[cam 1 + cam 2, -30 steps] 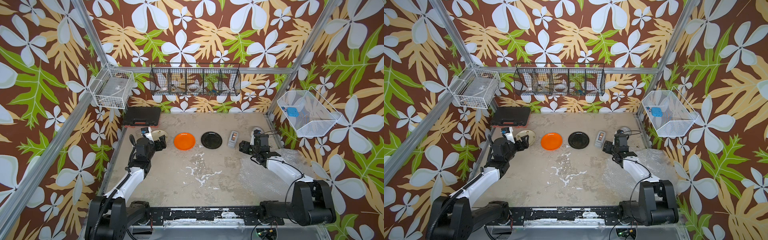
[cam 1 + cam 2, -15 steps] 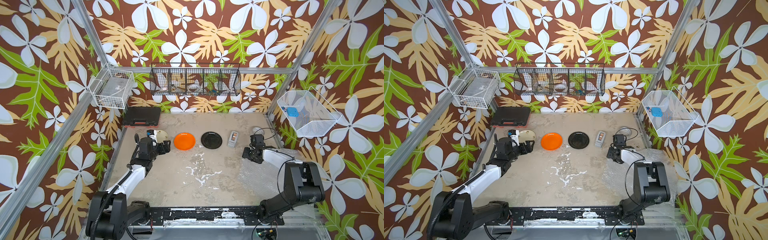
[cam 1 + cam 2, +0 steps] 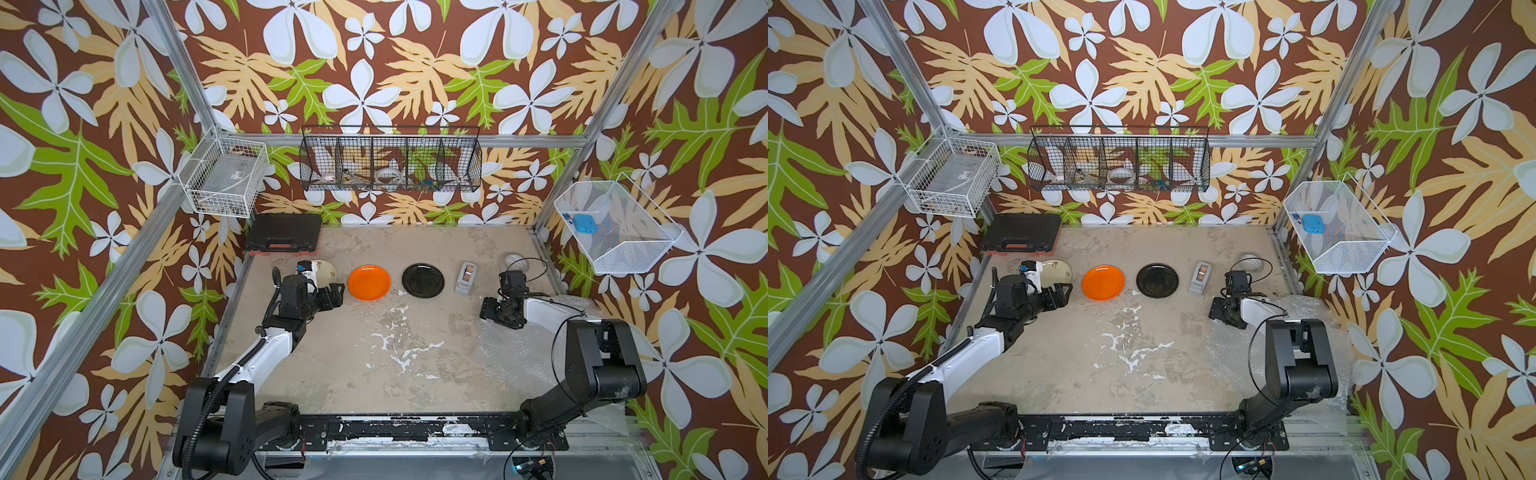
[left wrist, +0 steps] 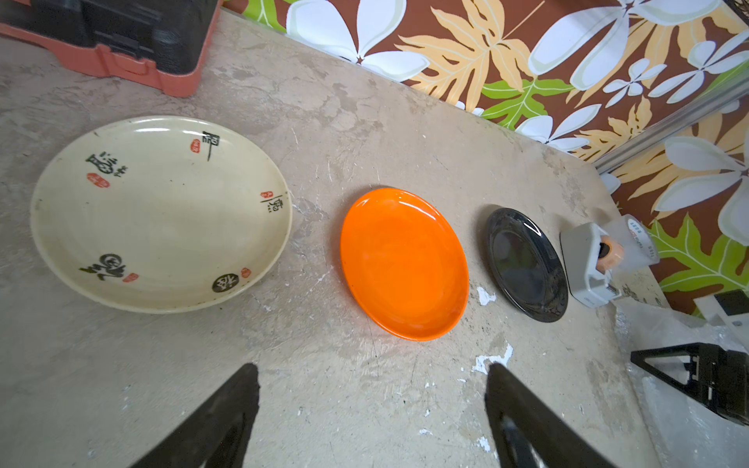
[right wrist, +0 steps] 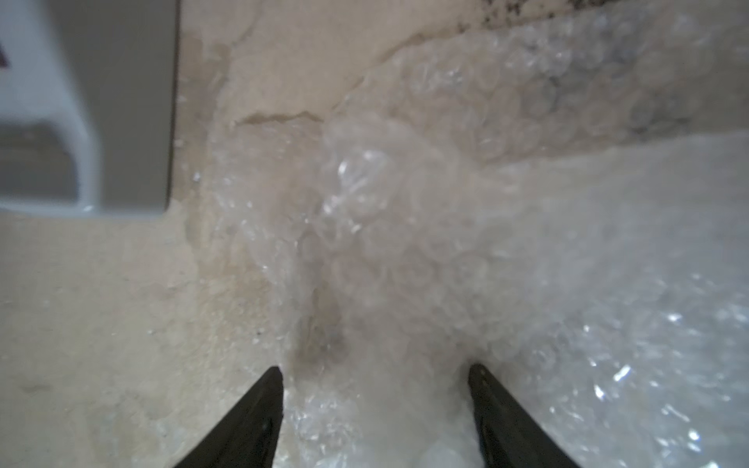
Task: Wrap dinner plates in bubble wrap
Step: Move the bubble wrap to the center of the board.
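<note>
Right claw point(image 5: 375, 368) spread over bunched bubble wrap point(image 5: 405, 251); left claw point(image 4: 371, 366) likewise spread.

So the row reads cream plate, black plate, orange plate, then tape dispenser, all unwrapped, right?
Not quite. After the cream plate comes the orange plate, then the black plate, then the tape dispenser, all unwrapped; the left wrist view shows it.

Walls point(image 3: 374, 62) papered in brown, with big white flowers and green and tan leaves, close in three sides behind aluminium posts point(image 3: 185, 70). The tabletop point(image 3: 332, 374) is worn beige with white scuffs. A black wire basket point(image 3: 457, 160) hangs on the back wall. A white wire basket point(image 3: 220, 199) and a white mesh basket point(image 3: 623, 253) hang on opposite side walls. A black case point(image 3: 282, 235) sits in a rear corner.
</note>
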Controlling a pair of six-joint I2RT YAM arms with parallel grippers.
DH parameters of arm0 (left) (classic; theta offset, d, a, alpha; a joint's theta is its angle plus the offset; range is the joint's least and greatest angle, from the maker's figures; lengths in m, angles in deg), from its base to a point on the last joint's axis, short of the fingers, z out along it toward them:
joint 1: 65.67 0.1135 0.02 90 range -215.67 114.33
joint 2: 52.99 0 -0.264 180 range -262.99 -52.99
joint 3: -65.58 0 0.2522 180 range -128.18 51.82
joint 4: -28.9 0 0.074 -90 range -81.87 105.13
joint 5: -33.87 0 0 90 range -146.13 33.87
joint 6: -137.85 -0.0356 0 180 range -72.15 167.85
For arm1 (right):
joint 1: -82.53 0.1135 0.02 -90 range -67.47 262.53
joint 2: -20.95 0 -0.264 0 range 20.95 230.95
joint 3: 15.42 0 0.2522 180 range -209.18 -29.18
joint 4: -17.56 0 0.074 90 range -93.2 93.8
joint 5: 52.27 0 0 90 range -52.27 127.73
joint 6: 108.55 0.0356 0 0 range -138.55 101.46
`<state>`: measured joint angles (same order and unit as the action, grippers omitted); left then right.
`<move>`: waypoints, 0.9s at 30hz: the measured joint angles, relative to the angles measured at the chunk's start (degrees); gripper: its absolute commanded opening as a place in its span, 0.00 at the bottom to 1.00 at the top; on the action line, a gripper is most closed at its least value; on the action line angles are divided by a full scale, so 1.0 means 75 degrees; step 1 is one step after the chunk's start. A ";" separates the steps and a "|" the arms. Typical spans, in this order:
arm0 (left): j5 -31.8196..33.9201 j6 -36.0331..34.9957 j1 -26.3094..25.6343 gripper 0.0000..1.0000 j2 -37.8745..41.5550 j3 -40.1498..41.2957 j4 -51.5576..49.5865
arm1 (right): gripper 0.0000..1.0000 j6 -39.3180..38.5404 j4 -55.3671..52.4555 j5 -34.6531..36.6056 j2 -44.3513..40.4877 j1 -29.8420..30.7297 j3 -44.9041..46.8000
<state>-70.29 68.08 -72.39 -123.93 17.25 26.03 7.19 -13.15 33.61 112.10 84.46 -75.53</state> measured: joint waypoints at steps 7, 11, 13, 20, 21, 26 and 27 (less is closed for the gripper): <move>-0.0766 0.0312 -0.0991 0.87 -0.0198 -0.0312 -0.0146 | 0.70 0.0997 0.0519 -0.1690 -0.0070 0.1501 0.0085; -0.1323 0.0892 -0.1714 0.86 -0.0644 -0.0344 -0.0189 | 0.70 0.1760 0.0761 -0.2559 0.0111 0.2477 -0.0160; -0.1518 0.1224 -0.2127 0.86 -0.0935 -0.0350 -0.0230 | 0.70 0.2124 0.1005 -0.2970 0.0157 0.2818 -0.0376; -0.2069 0.2203 -0.3605 0.86 -0.2066 -0.0411 -0.0152 | 0.72 0.1891 0.0662 -0.3197 -0.0364 0.2474 -0.1445; -0.2154 0.2337 -0.3724 0.86 -0.2194 -0.0411 -0.0076 | 0.72 0.1775 0.0539 -0.3092 -0.0455 0.2282 -0.1466; -0.2556 0.2876 -0.4071 0.86 -0.2900 -0.0592 0.0370 | 0.78 0.1008 -0.0347 -0.2352 -0.1102 0.0417 -0.0868; -0.2611 0.2888 -0.4132 0.86 -0.3040 -0.0688 0.0420 | 0.78 0.0889 -0.0449 -0.2241 -0.1230 0.0026 -0.0691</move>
<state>-89.87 89.74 -103.39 -146.73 12.10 29.18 13.86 -16.52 16.80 102.88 84.66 -80.71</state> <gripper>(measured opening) 0.861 0.780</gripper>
